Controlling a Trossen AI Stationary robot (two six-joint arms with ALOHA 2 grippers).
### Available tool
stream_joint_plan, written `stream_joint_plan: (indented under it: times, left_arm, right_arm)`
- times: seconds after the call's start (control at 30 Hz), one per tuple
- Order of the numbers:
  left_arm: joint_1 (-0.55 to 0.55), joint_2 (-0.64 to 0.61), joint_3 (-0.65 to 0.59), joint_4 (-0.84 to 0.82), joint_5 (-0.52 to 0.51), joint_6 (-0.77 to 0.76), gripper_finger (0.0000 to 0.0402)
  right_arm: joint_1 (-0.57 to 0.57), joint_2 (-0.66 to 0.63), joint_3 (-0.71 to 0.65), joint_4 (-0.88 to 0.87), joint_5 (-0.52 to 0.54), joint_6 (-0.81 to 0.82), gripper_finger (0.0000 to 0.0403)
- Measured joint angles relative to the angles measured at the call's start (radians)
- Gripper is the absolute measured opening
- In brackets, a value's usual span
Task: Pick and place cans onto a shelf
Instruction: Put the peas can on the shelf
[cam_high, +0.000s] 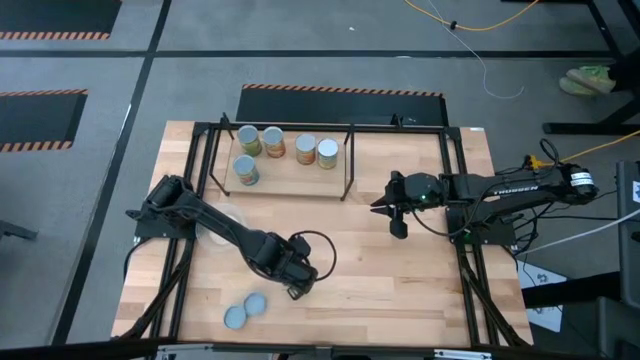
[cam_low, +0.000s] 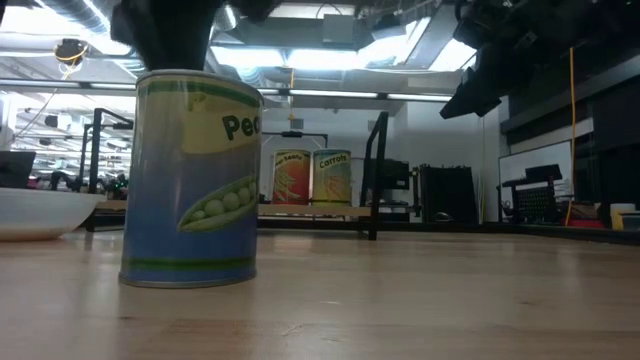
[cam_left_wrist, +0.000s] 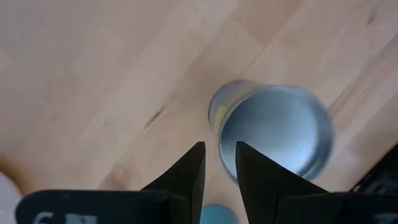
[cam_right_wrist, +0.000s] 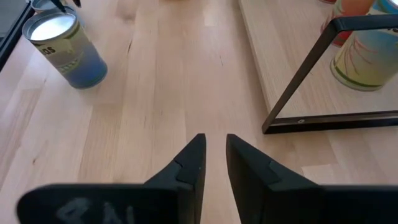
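Two cans stand upright on the table near its near-left corner (cam_high: 257, 302) (cam_high: 236, 317); the low view shows one, a pea can (cam_low: 190, 180), close up. Several more cans (cam_high: 273, 142) stand on the shelf (cam_high: 290, 185) at the back. My left gripper (cam_high: 298, 288) hovers just right of the two cans and points down, its fingers open by a narrow gap (cam_left_wrist: 219, 152) with nothing between them; a grey-blue can top (cam_left_wrist: 273, 134) lies just beyond the tips. My right gripper (cam_high: 398, 228) waits above the table at the right, narrowly open (cam_right_wrist: 214, 143) and empty.
A shallow pale dish (cam_low: 30, 210) sits at the table's left, partly under my left arm. The shelf's black frame post and rail (cam_right_wrist: 298, 81) stand close to my right gripper. Bare wood (cam_high: 380, 290) lies between the arms.
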Motion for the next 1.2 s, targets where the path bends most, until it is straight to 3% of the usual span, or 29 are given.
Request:
stream_joint_plan:
  times: [0.43,0.77,0.87,1.2]
  left_arm:
    - [0.001,-0.006,-0.074,0.061,0.037,0.021,0.0078]
    - [0.001,-0.005,-0.075,0.063,0.03,0.025,0.0008]
    - [0.002,-0.005,-0.075,0.063,0.021,0.028,0.0005]
    - [0.051,-0.002,0.042,-0.013,0.011,0.173,0.0002]
  right_arm:
    - [0.0,0.0,0.0,0.009,0.0,0.0,0.0068]
    - [0.0,0.0,0.0,0.01,0.0,0.0,0.0068]
    - [0.0,0.0,0.0,0.01,0.0,0.0,0.0068]
    - [0.0,0.0,0.0,0.01,0.0,0.0,0.0068]
